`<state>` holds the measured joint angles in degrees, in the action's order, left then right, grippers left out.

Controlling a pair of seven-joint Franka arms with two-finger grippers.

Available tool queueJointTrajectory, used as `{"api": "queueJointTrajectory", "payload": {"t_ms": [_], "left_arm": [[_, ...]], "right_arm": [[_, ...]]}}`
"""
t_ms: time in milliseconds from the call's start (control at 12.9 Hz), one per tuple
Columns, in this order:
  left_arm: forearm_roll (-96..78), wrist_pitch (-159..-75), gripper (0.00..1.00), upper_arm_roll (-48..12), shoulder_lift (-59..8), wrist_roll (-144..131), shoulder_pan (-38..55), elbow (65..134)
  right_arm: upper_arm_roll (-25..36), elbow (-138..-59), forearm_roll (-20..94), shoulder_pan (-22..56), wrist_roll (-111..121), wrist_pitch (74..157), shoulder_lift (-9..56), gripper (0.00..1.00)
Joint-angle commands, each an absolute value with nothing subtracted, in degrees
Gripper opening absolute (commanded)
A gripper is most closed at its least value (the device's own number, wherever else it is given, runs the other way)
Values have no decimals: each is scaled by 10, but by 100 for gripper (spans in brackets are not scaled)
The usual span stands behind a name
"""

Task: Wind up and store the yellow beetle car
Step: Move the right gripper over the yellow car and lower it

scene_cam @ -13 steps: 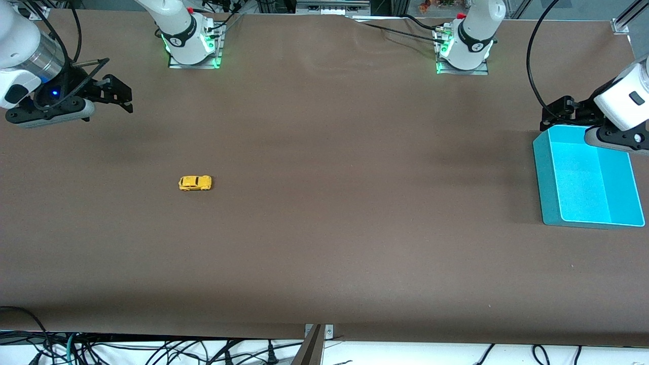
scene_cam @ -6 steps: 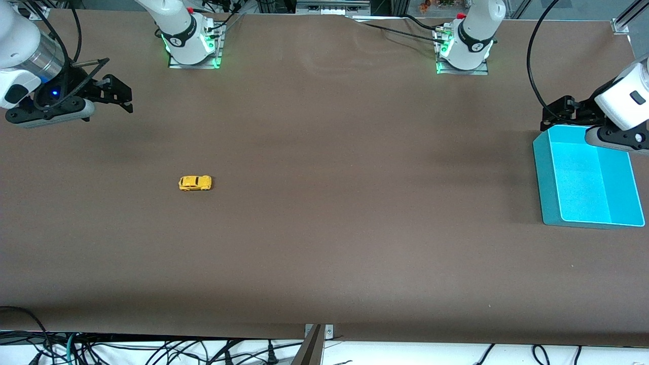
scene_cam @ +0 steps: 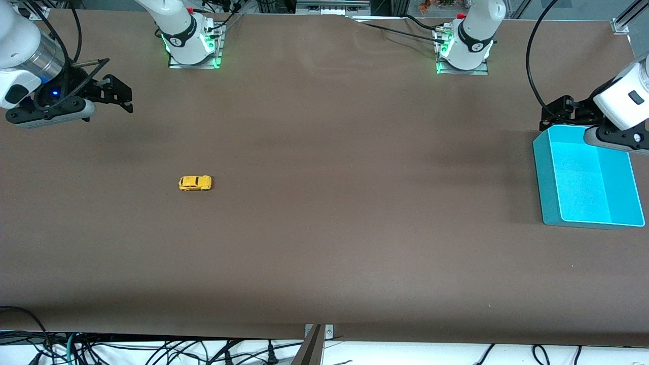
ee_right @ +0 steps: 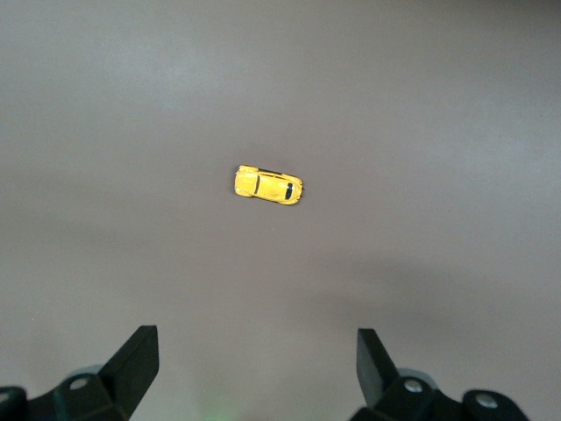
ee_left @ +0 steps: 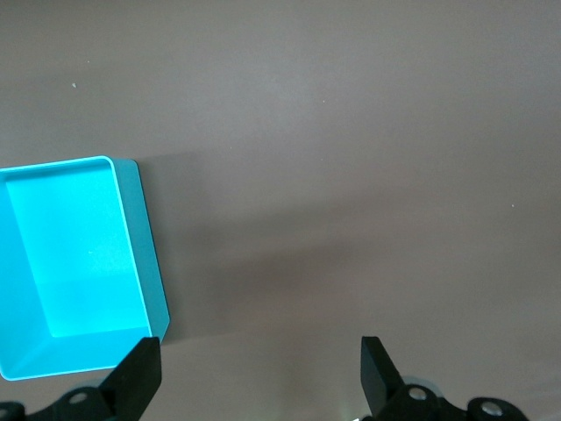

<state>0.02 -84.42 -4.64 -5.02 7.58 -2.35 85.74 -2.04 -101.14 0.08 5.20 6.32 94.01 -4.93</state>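
The yellow beetle car [scene_cam: 195, 183] sits on the desk [scene_cam: 324, 228], well apart from the right gripper [scene_cam: 121, 99]. That gripper is open and empty. The left gripper [scene_cam: 550, 112], also open, hangs beside the blue bin [scene_cam: 545, 172].

This is a robotics lab, and I work at its test bench: my two arms are bolted to metal base plates [scene_cam: 193, 62] glowing green along the edge of a wide table [scene_cam: 324, 243] under plain brown covering. Loose black cables [scene_cam: 152, 350] tangle below the table's near edge, and aluminium framing [scene_cam: 626, 20] stands at the corner by my left arm's end
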Motion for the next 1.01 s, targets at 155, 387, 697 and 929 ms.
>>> {"api": "queueJointTrajectory", "payload": {"t_ms": [155,387,697,929], "left_arm": [[-11,-839,100,-47,-56,89,-24,843],[-11,-840,100,-47,-57,93,-25,843],[-10,-839,100,-47,-60,113,-27,844],[-10,-839,100,-47,-60,175,-29,844]], "right_arm": [[-15,-1042,-5,59,60,1009,-27,100],[-15,-1077,-4,59,61,1072,-12,100],[-15,-1077,-1,59,88,1106,46,100],[-18,-1078,-1,59,117,1146,96,100]]}}
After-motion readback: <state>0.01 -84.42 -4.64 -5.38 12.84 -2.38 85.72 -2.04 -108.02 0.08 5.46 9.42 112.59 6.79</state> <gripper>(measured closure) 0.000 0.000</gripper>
